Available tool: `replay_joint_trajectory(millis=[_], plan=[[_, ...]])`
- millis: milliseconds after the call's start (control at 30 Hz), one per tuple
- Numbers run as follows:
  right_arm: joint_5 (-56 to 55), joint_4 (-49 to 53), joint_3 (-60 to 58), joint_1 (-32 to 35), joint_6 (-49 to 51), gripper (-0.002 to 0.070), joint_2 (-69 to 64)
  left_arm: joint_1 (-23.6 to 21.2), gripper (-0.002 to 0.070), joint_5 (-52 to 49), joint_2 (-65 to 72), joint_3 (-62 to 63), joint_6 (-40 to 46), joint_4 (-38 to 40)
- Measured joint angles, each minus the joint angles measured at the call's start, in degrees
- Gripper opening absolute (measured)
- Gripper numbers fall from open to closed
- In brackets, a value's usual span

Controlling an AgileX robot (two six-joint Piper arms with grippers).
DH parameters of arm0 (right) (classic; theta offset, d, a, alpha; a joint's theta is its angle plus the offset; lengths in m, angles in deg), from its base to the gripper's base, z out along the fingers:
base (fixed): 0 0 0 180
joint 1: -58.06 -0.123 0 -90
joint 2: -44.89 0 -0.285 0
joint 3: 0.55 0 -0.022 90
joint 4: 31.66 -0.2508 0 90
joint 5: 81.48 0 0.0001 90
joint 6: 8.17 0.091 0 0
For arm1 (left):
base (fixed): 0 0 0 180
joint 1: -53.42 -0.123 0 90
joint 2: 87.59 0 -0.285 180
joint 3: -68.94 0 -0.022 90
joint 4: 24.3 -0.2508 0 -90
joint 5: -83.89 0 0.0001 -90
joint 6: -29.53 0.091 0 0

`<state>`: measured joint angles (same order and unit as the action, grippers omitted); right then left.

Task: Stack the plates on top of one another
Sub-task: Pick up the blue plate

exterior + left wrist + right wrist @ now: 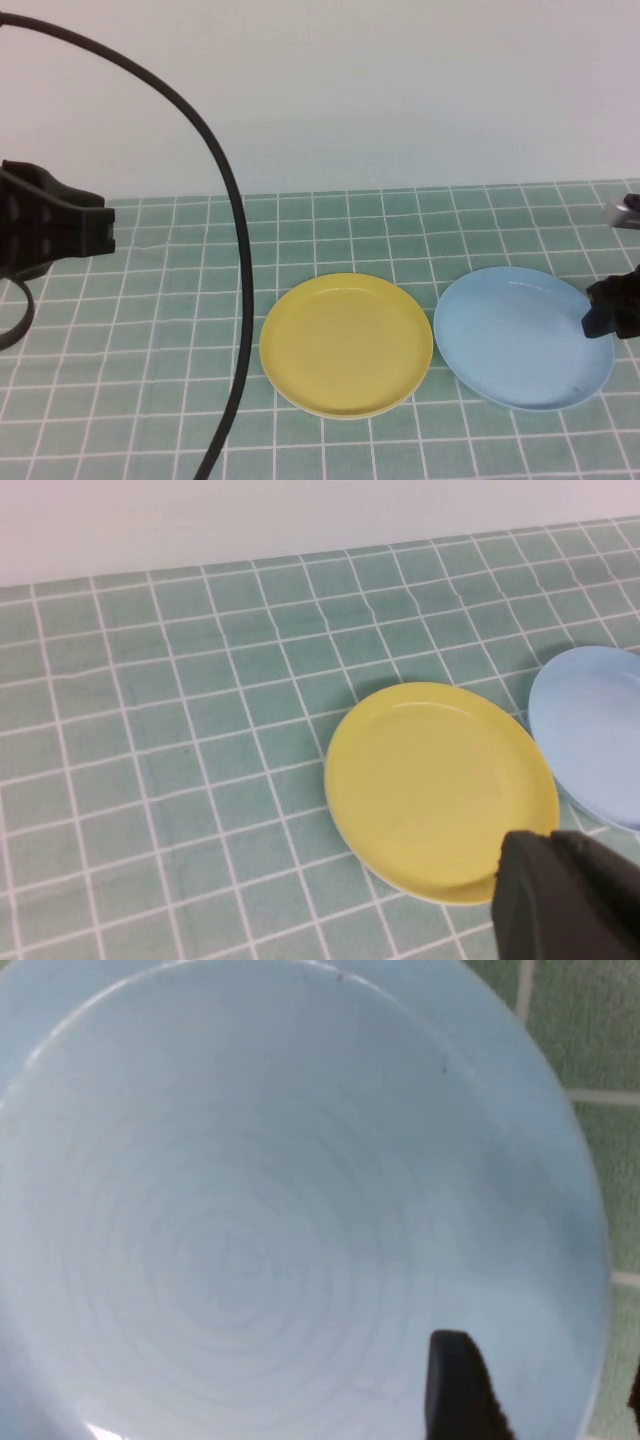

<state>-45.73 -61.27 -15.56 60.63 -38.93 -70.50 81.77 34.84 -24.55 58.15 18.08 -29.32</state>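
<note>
Two plates, yellow plate (pixel 346 345) and blue plate (pixel 522 337), unlabelled, on the table (pixel 130 330); right end effector (pixel 610 312) spread at blue rim; left end effector (pixel 565 895) closed, empty.

1. High view: raised, robot's side, angled down at the table (pixel 150 400) and back wall.
2. Left wrist view: mid-range, shares yellow plate (pixel 440 785) and light blue plate (pixel 595 735) with high.
3. Right wrist view: very close over the light blue plate.
</note>
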Motion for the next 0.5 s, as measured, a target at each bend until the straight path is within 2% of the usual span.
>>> replay_joint_trajectory(millis=[267,500], plan=[[1.0,1.7,2.5,0.0,0.3,0.0354,-2.8,0.0,0.0000,0.0,0.0,0.0,0.0,-1.9],[1.1,2.5,2.5,-0.3,0.4,0.0239,-4.5,0.0,0.0000,1.2,0.0,0.0,0.0,-2.2]])
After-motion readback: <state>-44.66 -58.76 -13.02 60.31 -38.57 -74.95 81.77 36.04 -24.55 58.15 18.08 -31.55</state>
